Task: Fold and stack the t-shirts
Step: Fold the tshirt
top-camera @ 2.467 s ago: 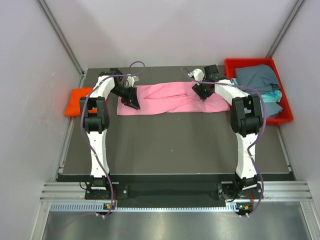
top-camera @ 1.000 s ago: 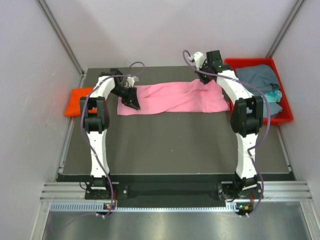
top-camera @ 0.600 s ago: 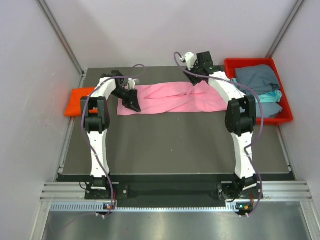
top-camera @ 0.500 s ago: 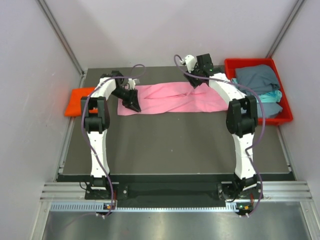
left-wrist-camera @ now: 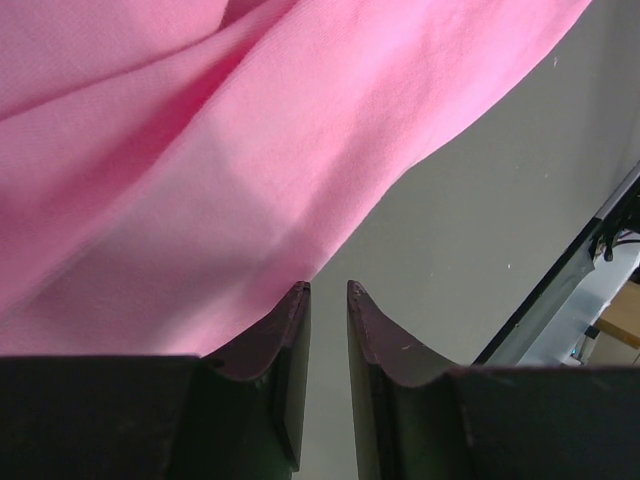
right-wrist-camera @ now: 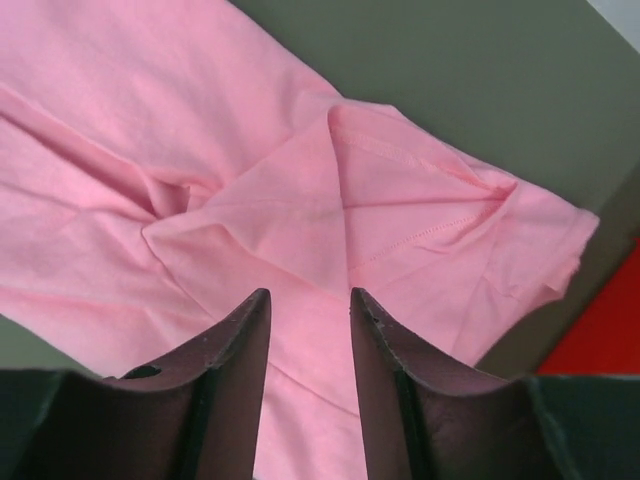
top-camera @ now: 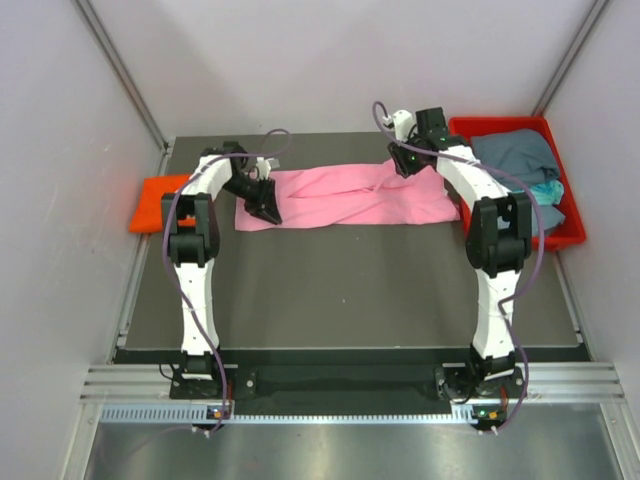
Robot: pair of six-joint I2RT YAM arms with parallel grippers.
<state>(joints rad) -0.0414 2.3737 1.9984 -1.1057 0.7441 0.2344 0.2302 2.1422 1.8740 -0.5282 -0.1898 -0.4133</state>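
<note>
While the pink shirt lies stretched in a long band across the far part of the desk, neither pincer has hold of it. The left pincer sits at the shirt's near left corner, its fingers a narrow slit apart. Bare desk shows between them, and the hem just meets one tip. The right pincer hangs over the right end, fingers apart and empty, above a rumpled sleeve creased on the diagonal.

The left slit looks too tight to take the hem, so it may close on nothing or push the corner away. Whether those tips press on the cloth I cannot tell from overhead.

On the right, a bite into the bunched sleeve may catch one layer or several, and the fold would then go askew. If only one end lifts, the shirt drags and twists across the desk.

The right end lies close to the tray holding the grey-blue shirt, so a loose swing could snag there. The orange shirt waits at the left edge.
</note>
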